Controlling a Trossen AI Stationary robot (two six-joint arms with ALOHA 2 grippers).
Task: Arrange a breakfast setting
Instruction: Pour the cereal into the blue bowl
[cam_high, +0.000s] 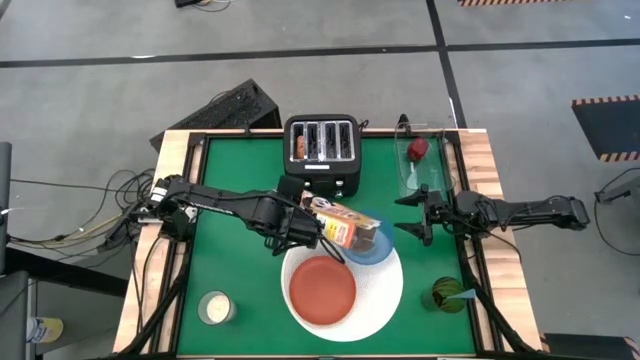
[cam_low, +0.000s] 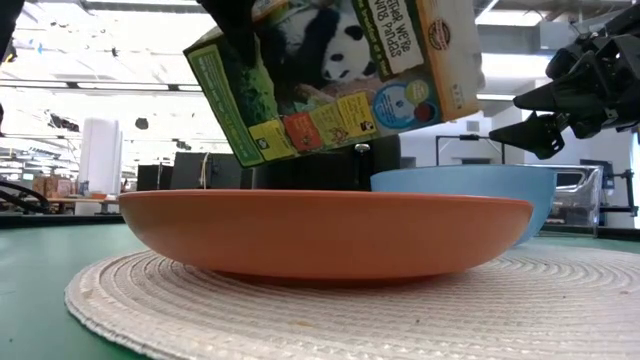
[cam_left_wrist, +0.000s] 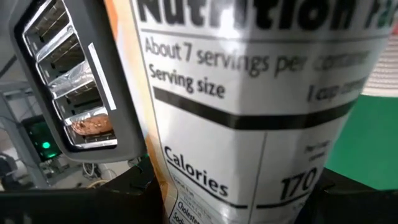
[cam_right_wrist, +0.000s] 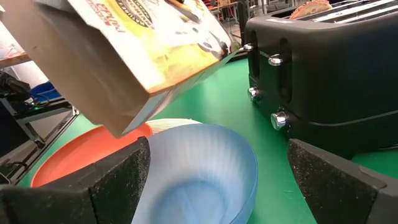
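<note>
My left gripper (cam_high: 303, 228) is shut on a panda cereal box (cam_high: 347, 226), held tilted and upside down over the small blue bowl (cam_high: 375, 248). The bowl is empty in the right wrist view (cam_right_wrist: 199, 177) and stands on a round white woven mat (cam_high: 385, 290), next to the red-orange plate (cam_high: 322, 290). My right gripper (cam_high: 415, 218) is open and empty, just right of the bowl and a little above it (cam_low: 545, 112). A bagel piece (cam_high: 299, 148) sticks up from a toaster slot. The dark red piece (cam_high: 417, 149) lies in a clear container. The blue-handled spoon (cam_high: 463, 295) stands in a green cup. My left gripper pinches the box between its two fingers (cam_left_wrist: 127, 193), one on each side of it, with the nutrition panel (cam_left_wrist: 249, 112) facing the wrist. The box is lifted clear and tilted, its printing upside down, its lower end (cam_right_wrist: 127, 121) above the bowl and plate.
A black toaster (cam_high: 322, 152) stands at the far middle of the green table, just behind the box. The clear container (cam_high: 425, 165) is at the far right, the green cup (cam_high: 446, 296) at the near right, and a small white-filled glass (cam_high: 215, 307) at the near left.
</note>
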